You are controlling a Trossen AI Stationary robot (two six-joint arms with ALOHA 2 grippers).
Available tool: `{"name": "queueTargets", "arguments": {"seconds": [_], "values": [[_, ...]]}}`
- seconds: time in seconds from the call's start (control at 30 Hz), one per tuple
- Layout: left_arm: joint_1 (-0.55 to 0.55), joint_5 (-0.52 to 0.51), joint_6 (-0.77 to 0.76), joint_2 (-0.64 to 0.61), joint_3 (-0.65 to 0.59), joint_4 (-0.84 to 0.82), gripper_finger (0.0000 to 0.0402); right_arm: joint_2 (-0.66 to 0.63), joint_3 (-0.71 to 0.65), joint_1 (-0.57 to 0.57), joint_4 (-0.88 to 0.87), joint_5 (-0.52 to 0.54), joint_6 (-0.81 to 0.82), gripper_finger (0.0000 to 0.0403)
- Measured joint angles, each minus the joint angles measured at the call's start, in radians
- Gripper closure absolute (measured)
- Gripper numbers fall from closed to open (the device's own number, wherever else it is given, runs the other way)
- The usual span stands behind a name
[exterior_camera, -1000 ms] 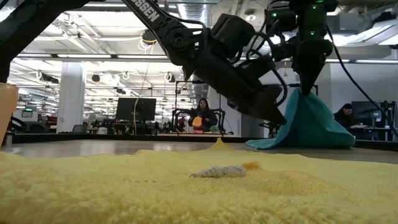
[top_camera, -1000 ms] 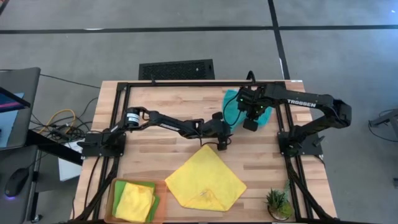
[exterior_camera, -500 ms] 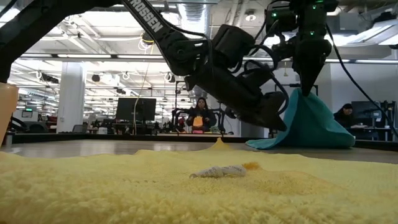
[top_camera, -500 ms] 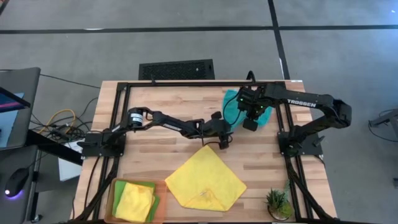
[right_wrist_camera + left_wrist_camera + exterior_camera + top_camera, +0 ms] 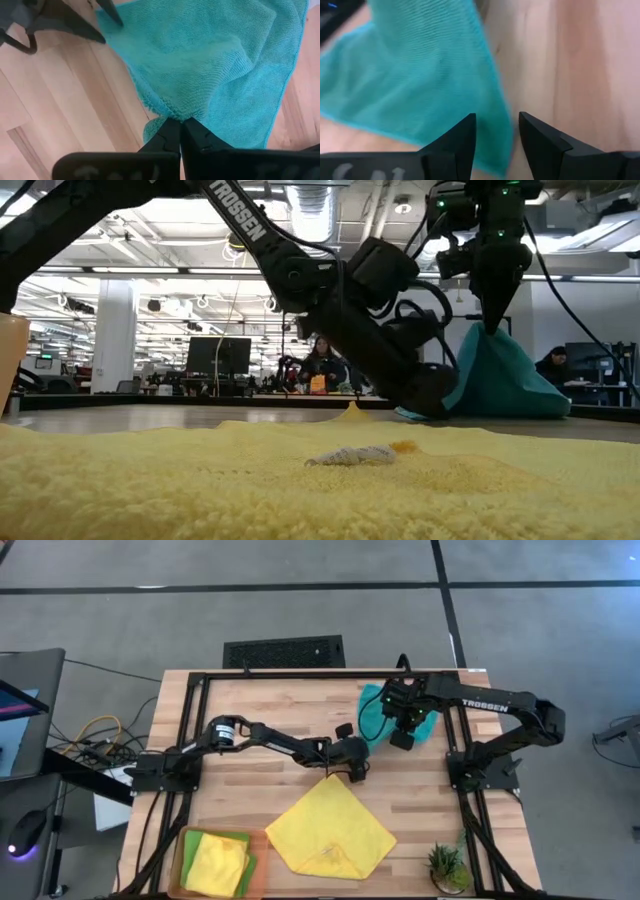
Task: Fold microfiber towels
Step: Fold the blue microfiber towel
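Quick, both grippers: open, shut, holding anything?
Left gripper: open, empty, at the teal towel's edge.
Right gripper: shut on the teal towel.

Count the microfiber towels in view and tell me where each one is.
4. A teal microfiber towel at the table's far right, pinched up by the right tool; a large yellow one spread front centre; a folded yellow one atop a lime green one front left. More could hide underneath.

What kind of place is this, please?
Probably a large open office or lab: the wooden table stands on grey floor, and behind it the low view shows rows of ceiling lights, monitors and a seated person.
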Motion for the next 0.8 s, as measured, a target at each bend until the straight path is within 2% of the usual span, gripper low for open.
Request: {"name": "queueTargets", "arguments": {"seconds": [0.13,0.3,0.47,0.67,0.8], "values": [[0.006,-0.084,0.069,-0.006,-0.001,-0.015,0.0260,0.000,0.000,-0.007,0.000,0.000,0.000,0.0386],[0.012,-0.133,0.129,-0.025,-0.003,-0.077,0.0269,0.000,0.000,-0.013,0.000,0.000,-0.003,0.0388],[0.016,-0.132,0.161,-0.030,-0.001,-0.133,0.0314,0.000,0.000,-0.013,0.000,0.000,-0.007,0.0386],[0.017,-0.074,0.161,-0.031,0.000,-0.155,0.0390,0.000,0.000,-0.013,0.000,0.000,-0.008,0.0388],[0.017,-0.070,0.158,-0.045,0.000,-0.201,0.0397,0.000,0.000,-0.013,0.000,0.000,-0.009,0.0385]]}}
